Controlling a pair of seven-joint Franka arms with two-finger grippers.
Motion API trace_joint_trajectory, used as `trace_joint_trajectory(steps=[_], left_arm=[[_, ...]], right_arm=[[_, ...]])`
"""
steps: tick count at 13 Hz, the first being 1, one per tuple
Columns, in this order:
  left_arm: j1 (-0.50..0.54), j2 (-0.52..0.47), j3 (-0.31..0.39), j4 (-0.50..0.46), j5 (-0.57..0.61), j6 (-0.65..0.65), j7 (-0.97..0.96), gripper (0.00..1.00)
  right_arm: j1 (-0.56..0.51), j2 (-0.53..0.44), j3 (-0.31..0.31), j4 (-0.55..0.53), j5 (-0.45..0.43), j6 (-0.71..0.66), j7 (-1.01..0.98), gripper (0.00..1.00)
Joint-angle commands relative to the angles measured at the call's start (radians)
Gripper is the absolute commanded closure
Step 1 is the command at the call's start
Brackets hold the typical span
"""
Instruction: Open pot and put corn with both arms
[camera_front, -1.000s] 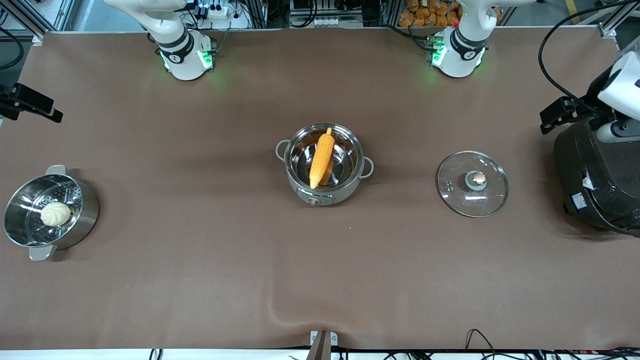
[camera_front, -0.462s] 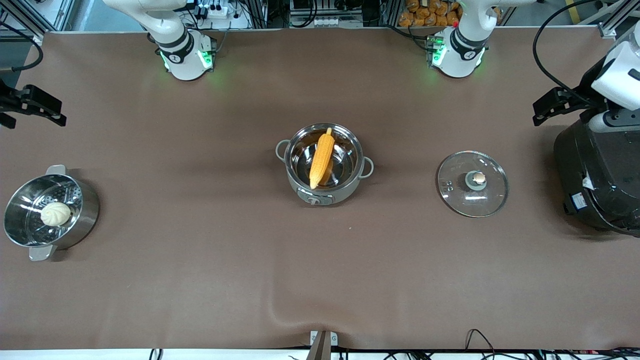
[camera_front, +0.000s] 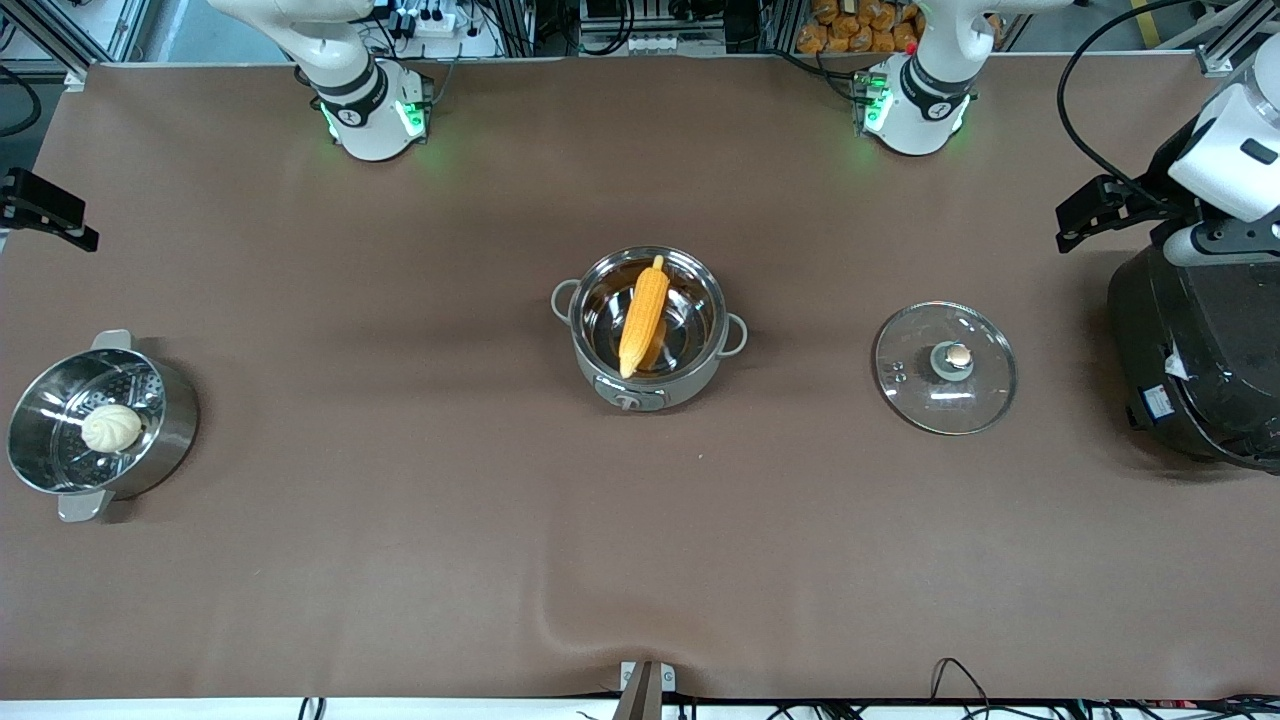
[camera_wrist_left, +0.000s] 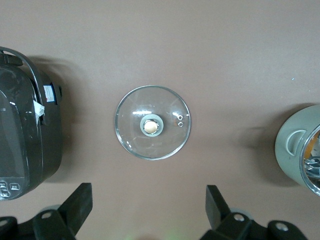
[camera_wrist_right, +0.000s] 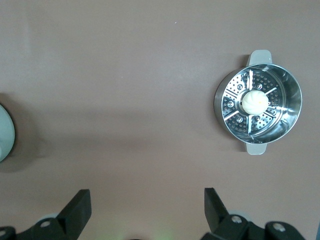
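You have the corn (camera_front: 643, 316) lying in the uncovered pot (camera_front: 648, 327) mid-table, both spread-fingered, empty grippers raised: left gripper (camera_wrist_left: 147, 212) apparently above the table by the glass lid (camera_wrist_left: 153, 122), right gripper (camera_wrist_right: 145, 215) near the steamer pot (camera_wrist_right: 258, 109).

The front camera looked down from high across the table (camera_front: 400, 560), facing both bases. Each wrist camera looked straight down from well above — the left shared the glass lid (camera_wrist_left: 153, 122), the right the steamer pot (camera_wrist_right: 258, 110).
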Motion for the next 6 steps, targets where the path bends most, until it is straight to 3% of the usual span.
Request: trace_joint_trajectory(steps=[1,6], left_arm=[[-0.005,0.013,0.004,0.029,-0.010,-0.008,0.008,0.00],[-0.005,0.018,0.004,0.029,-0.007,-0.010,0.008,0.00]], right_arm=[[-0.011,0.010,0.007,0.019,0.038,0.005,0.016,0.00],[-0.011,0.009,0.007,0.018,0.039,0.008,0.016,0.00]])
